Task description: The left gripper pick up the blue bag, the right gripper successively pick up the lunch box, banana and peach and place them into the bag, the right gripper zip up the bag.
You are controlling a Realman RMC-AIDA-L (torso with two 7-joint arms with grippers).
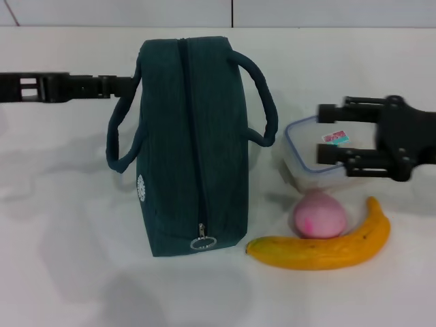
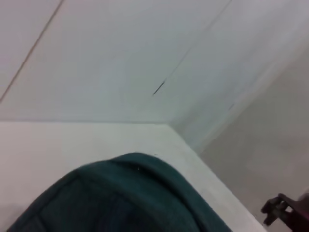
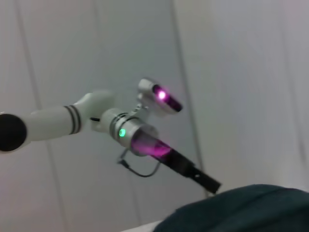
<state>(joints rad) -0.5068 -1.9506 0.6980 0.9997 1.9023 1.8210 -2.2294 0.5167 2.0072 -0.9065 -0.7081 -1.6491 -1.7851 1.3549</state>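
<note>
The left pincer (image 1: 122,86) meets the bag's (image 1: 191,143) near handle; whether it grips, I cannot tell. The right pincer (image 1: 325,138) is part open over the lunch box (image 1: 306,153), with the peach (image 1: 319,215) and banana (image 1: 327,245) below it on the desk (image 1: 61,231).

The dark teal zippered fabric bag (image 1: 189,146) stands mid-table (image 1: 61,259). To its right sits the clear plastic lunch box (image 1: 308,153); in front of that the pink round peach (image 1: 319,215) touches the long yellow banana (image 1: 325,246) lying nearest the table's front edge.
</note>
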